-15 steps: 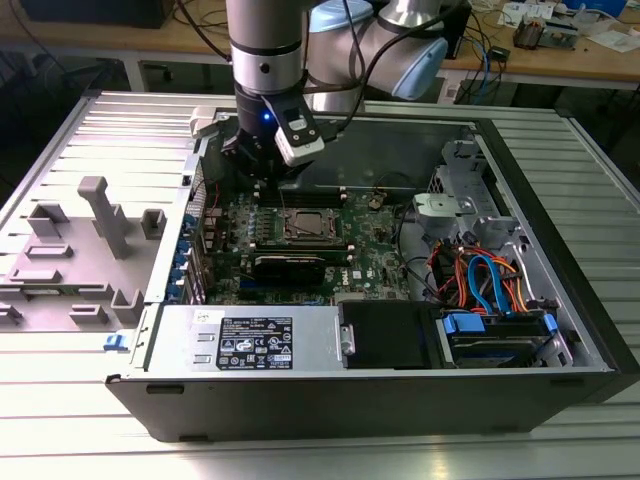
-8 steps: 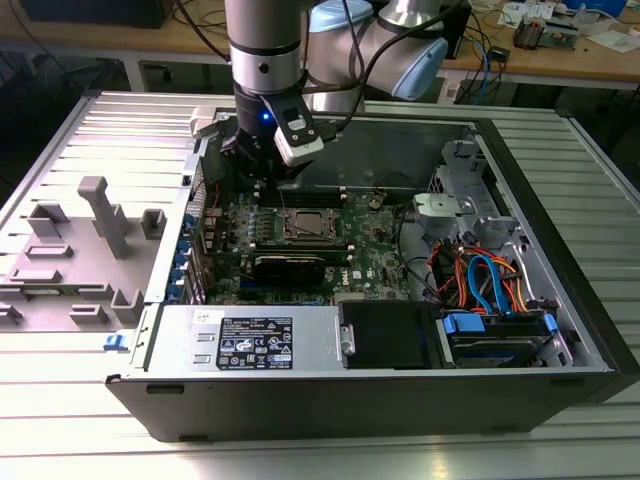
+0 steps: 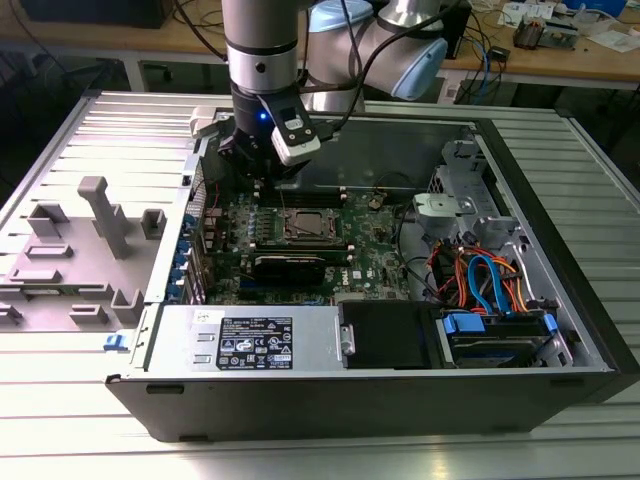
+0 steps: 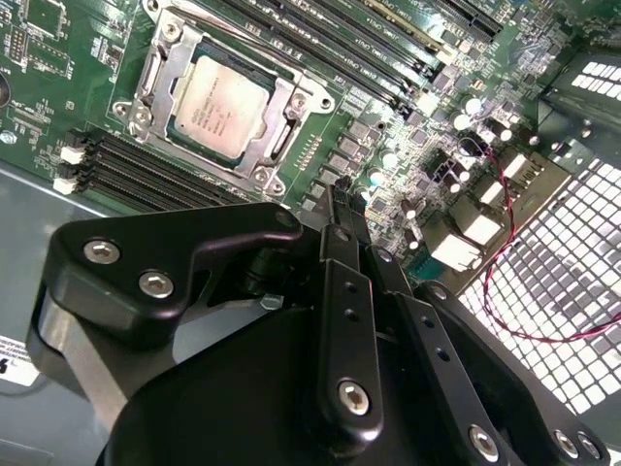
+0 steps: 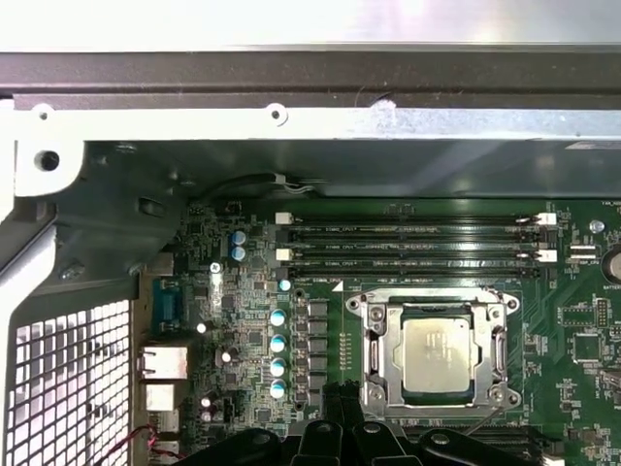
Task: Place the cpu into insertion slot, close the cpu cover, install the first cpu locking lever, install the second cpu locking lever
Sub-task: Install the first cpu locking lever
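The cpu (image 5: 435, 354) lies flat in the insertion slot (image 5: 361, 305) on the green board, its silver-grey top showing. The cpu cover (image 5: 384, 342) is down over it, framing the chip on all sides. Both wrist views show the same: cpu (image 4: 218, 103), cover (image 4: 283, 109). My gripper (image 4: 335, 197) hangs above the board beside the socket, apart from it, fingers shut together and holding nothing. In the exterior view the gripper (image 3: 262, 178) is over the board's back part, toward that view's left of the socket (image 3: 303, 226). I cannot make out how the locking levers stand.
Long black memory slots (image 5: 412, 233) run beside the socket. The open computer case (image 3: 560, 300) walls in the board, with a drive bay and coloured cables (image 3: 485, 280) at the exterior view's right. A grey fixture plate (image 3: 75, 250) lies outside the case at that view's left.
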`<state>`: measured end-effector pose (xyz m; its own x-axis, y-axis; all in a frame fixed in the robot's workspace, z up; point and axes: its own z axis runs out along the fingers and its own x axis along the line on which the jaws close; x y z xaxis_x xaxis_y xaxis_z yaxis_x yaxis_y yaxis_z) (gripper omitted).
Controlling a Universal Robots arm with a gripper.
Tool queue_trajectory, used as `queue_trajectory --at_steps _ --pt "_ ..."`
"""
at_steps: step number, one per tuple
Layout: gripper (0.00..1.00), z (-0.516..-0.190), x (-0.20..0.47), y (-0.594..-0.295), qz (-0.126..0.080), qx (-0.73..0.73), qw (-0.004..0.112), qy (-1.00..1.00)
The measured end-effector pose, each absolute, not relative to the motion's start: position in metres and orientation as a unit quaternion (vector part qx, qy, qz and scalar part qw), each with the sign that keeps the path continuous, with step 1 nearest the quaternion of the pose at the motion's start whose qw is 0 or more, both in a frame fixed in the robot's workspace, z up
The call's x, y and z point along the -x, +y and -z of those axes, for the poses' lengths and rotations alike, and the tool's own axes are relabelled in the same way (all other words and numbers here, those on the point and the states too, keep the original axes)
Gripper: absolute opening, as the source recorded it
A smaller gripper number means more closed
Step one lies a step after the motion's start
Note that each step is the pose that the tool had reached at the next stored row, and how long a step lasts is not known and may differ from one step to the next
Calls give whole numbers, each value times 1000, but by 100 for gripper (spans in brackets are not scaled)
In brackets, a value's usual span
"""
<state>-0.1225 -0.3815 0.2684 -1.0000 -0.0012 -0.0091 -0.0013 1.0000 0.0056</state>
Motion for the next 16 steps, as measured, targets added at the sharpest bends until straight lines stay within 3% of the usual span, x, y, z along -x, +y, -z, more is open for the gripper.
queue_trajectory --at_steps 16 --pt "11 -268 123 -363 -3 4 5 1000"
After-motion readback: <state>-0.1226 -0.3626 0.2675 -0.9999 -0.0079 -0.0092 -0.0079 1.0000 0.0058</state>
